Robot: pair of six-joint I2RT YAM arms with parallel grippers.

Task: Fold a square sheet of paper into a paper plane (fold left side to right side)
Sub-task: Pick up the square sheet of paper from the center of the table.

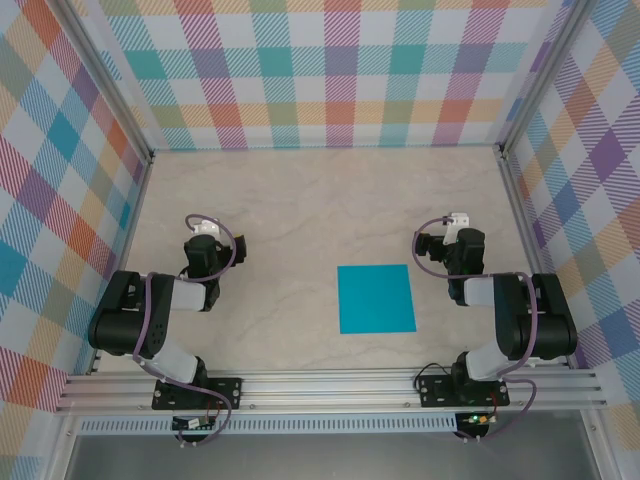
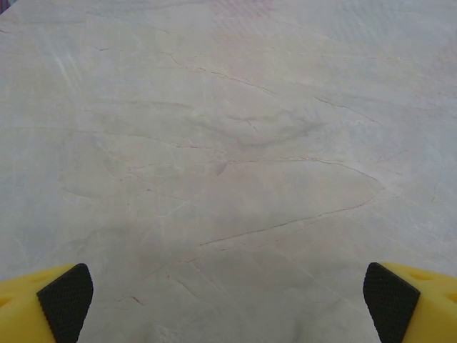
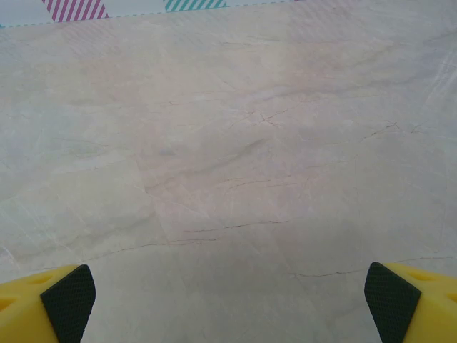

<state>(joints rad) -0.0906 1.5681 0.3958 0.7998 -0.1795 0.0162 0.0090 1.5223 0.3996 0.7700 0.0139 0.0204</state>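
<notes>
Sheet of teal paper lies flat and unfolded on the table, near my right gripper and well apart from my left gripper. Both are spread wide, holding nothing. Thin, light and limp, I judge. It creases easily, so I'd pinch the left edge.

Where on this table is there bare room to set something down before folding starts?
The widest free patch is the far half of the table, between the checked back wall and the arms. Another lies between the left arm and the square sheet of paper. Tightest is the strip between the sheet and the right arm.
</notes>
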